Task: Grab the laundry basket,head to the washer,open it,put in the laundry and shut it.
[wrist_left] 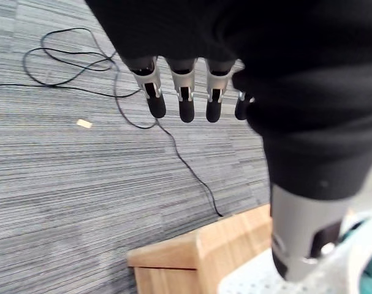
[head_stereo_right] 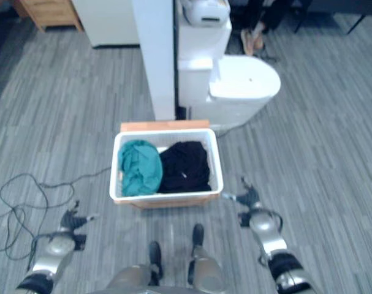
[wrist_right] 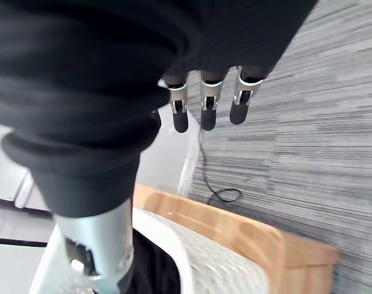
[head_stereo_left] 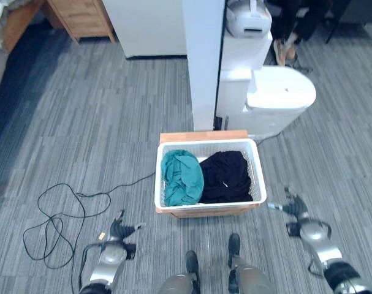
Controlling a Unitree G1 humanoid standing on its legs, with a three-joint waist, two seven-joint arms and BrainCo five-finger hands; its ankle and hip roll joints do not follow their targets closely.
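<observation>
Nearest: left hand (head_stereo_left: 119, 231) and right hand (head_stereo_left: 294, 207), fingers straight, holding nothing, low on either side of laundry basket (head_stereo_left: 162, 197). White basket on wood stand, on grey carpet (head_stereo_left: 81, 122); teal cloth (head_stereo_left: 181, 176) + black cloth (head_stereo_left: 225, 176) inside. Behind: white toilet (head_stereo_left: 277, 92), wall post (head_stereo_left: 204, 61).

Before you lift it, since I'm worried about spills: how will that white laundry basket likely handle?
The laundry basket looks like rigid perforated plastic, so it should keep its shape. It holds a teal garment and a black garment, both soft, so probably light. The clothes lie below the rim, so spilling seems unlikely if it stays level.
</observation>
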